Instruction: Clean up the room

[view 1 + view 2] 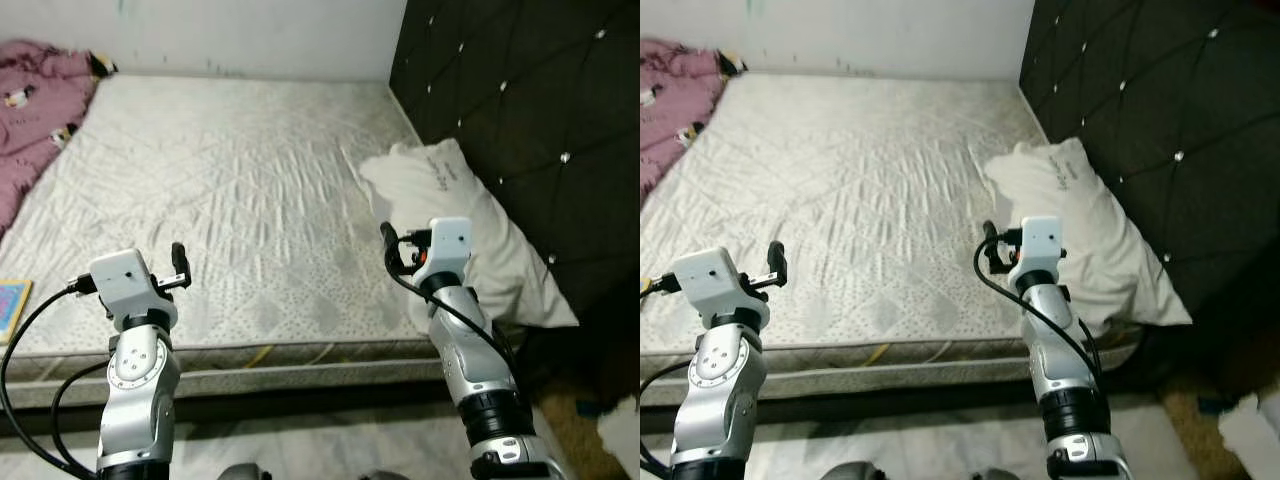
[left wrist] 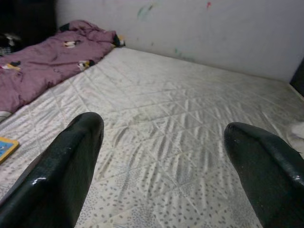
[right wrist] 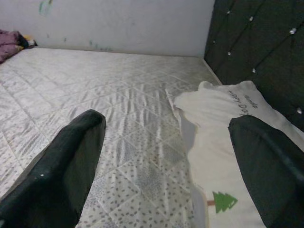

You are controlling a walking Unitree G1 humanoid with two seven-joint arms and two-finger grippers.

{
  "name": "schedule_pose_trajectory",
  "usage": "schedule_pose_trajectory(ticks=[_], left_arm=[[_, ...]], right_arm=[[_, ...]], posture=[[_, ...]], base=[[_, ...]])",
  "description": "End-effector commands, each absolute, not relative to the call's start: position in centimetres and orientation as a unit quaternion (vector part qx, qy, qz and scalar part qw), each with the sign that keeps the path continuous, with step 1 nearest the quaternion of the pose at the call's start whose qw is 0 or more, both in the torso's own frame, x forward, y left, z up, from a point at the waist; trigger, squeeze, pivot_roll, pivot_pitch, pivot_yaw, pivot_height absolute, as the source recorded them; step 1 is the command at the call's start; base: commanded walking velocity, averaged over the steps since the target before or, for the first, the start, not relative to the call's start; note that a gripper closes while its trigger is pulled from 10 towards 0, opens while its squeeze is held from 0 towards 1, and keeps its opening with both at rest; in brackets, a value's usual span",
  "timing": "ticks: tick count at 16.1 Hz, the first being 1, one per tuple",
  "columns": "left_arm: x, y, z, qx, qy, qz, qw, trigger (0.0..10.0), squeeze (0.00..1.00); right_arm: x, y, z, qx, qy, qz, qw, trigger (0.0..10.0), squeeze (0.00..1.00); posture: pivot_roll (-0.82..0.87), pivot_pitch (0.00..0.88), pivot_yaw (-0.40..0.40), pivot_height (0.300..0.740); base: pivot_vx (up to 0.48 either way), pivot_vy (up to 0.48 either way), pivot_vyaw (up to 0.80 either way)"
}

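A bare quilted mattress (image 1: 230, 190) lies before me. A white pillow (image 1: 470, 225) with a small green tree print (image 3: 222, 201) rests at its right side against a black tufted headboard (image 1: 530, 110). A crumpled pink blanket (image 1: 30, 100) lies at the far left corner. My left gripper (image 2: 164, 156) is held over the near edge of the mattress, open and empty. My right gripper (image 3: 175, 161) hovers open and empty just short of the pillow's near end.
A white wall (image 1: 240, 35) runs behind the bed. A colourful book (image 1: 10, 305) lies on the mattress's left near edge. Floor (image 1: 320, 445) shows below the bed frame, with a white object (image 1: 622, 430) at the lower right.
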State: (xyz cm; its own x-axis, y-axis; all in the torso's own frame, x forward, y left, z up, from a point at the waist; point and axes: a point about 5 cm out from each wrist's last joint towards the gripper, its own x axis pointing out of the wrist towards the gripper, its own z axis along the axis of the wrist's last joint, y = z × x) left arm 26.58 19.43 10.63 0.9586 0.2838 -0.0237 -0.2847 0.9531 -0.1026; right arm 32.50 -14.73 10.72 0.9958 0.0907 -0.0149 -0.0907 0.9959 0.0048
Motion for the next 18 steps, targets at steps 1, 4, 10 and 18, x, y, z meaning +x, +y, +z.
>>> schedule_pose_trajectory(ticks=[1,4,10,18], left_arm=[[26.77,18.64,10.8,-0.057,0.005,0.13,0.99,10.0,0.0],[26.81,18.7,10.93,-0.048,-0.002,0.129,0.99,10.0,0.0],[26.68,18.35,11.21,-0.06,-0.016,0.109,0.992,10.0,0.0],[26.73,18.34,11.26,-0.061,-0.017,0.106,0.992,10.0,0.0]], right_arm=[[32.47,-15.69,10.72,-0.002,0.012,0.034,0.999,10.0,0.0],[32.47,-15.6,10.63,-0.002,0.014,0.038,0.999,10.0,0.0],[32.51,-15.44,10.56,-0.005,0.016,0.046,0.999,10.0,0.0],[32.66,-15.34,10.58,-0.005,0.018,0.048,0.999,10.0,0.0]], posture=[[0.02,0.0,-0.029,0.74],[0.01,0.0,-0.028,0.74],[0.01,0.0,-0.032,0.74],[0.01,0.0,-0.031,0.74]], base=[[0.0,0.48,0.0],[0.0,0.16,0.0],[0.091,0.0,0.0],[0.341,0.0,0.0]])
